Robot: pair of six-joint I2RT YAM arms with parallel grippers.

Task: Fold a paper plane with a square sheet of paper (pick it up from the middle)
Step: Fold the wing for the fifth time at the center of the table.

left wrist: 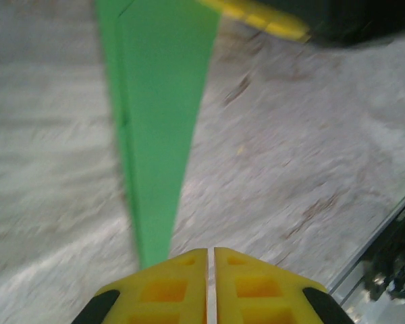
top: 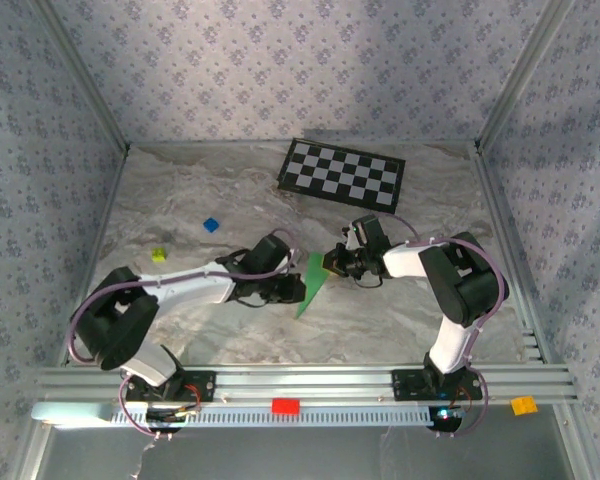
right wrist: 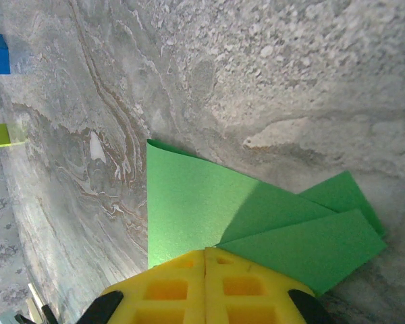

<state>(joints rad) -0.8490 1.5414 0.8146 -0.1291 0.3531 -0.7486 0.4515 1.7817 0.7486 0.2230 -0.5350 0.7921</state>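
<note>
I'm judging the paper plane (right wrist: 209, 209) nearly finished: right jaws are clamping its wide end, left jaws sitting almost closed beside its tip; wings likely remaining.

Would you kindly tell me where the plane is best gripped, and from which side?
The plane is probably best pinched across its folded long edge, a little above the narrow tip, by the left gripper coming in from the tip end. The layers stack there, so it is stiffer, and the right gripper is shut on the wide end.
</note>
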